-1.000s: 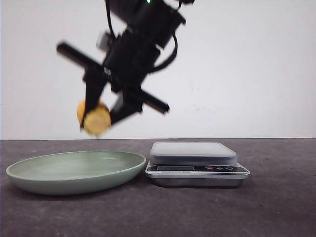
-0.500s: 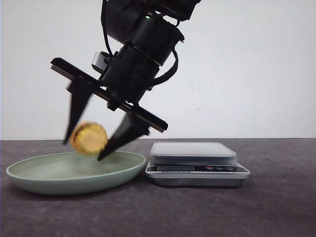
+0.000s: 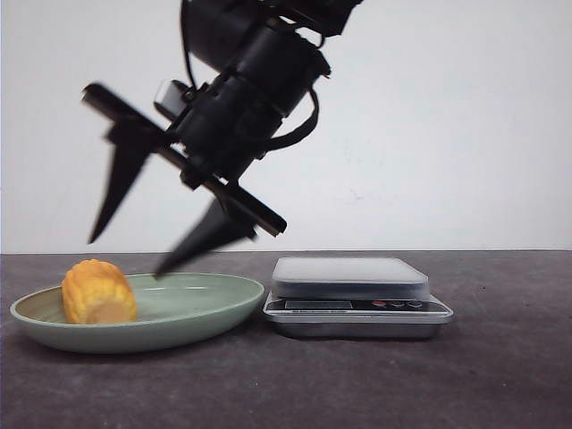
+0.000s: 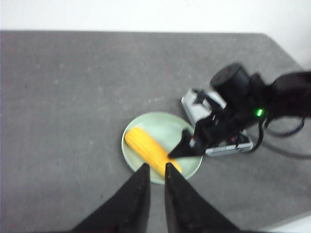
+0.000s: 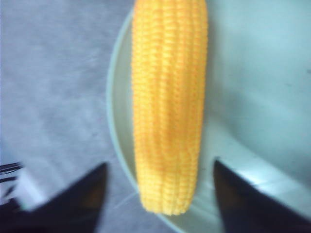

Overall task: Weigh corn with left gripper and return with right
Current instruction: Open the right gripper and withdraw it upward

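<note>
The corn (image 3: 98, 292), a yellow-orange cob piece, lies on its side in the left part of the green plate (image 3: 206, 313). My right gripper (image 3: 125, 256) hangs open just above the plate, its fingers spread and holding nothing. In the right wrist view the corn (image 5: 170, 111) lies free between the spread fingers of the right gripper (image 5: 160, 166), near the plate's rim (image 5: 116, 145). My left gripper (image 4: 157, 167) is shut and empty, high above the table. It does not show in the front view. From there the corn (image 4: 150, 151) shows on the plate (image 4: 165, 126).
A silver kitchen scale (image 3: 349, 277) with a bare platform stands right of the plate, close to its rim. The right arm partly hides the scale (image 4: 197, 104) in the left wrist view. The table is dark grey, with a white wall behind.
The right gripper lowered the corn toward the plate and opened. The corn dropped onto the plate's left part. The gripper has since lifted slightly, fingers spread wider.
</note>
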Available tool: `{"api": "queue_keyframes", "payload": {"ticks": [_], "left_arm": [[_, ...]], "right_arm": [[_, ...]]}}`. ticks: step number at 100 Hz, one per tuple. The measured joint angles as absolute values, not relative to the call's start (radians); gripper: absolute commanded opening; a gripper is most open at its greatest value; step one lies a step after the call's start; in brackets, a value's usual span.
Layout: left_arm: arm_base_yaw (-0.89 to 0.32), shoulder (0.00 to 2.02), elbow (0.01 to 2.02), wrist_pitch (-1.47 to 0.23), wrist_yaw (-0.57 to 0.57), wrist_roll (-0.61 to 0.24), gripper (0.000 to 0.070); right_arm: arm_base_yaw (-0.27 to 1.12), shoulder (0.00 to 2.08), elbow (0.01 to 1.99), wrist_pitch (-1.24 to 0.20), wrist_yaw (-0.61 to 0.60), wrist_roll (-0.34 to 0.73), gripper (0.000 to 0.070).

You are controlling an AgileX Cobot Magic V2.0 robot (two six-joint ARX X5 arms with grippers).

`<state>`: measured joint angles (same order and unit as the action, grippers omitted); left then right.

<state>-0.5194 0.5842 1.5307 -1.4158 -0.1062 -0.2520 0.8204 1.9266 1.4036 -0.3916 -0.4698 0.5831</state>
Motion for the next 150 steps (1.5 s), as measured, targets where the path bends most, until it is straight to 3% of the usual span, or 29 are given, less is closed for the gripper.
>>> {"api": "queue_keyframes", "payload": {"ticks": [7, 16, 29, 49, 72, 99, 150], "left_arm": [[-0.519, 0.584, 1.531, -1.417, -0.107, -0.253, 0.0012], [-0.519, 0.584, 1.531, -1.417, -0.107, -0.254, 0.0012], [-0.519, 0.584, 1.531, -1.417, -0.107, -0.255, 0.0012], [-0.519, 0.584, 1.531, -1.417, -0.107, -0.263, 0.0012], [-0.519, 0.584, 1.531, -1.417, -0.137, -0.266, 0.0012], [-0.519, 0.584, 1.531, -1.386, -0.157, -0.277, 0.0012], [-0.519, 0.584, 1.531, -1.371, -0.158, -0.278, 0.0012]], "right_arm": [[0.808, 1.897, 1.413, -0.377, -0.518, 0.577, 0.0008], [0.8, 1.811, 1.42, -0.357, -0.489, 0.542, 0.0007], [0.834, 1.636, 1.433, -0.368, -0.344, 0.43, 0.0007], [0.918, 1.364, 1.438, -0.463, -0.043, 0.17, 0.0007], [1.001, 1.104, 1.438, -0.566, 0.03, -0.019, 0.0006], [1.048, 0.96, 1.435, -0.647, 0.318, -0.083, 0.0006], [1.055, 0.862, 1.433, -0.735, 0.315, -0.089, 0.0006]]}}
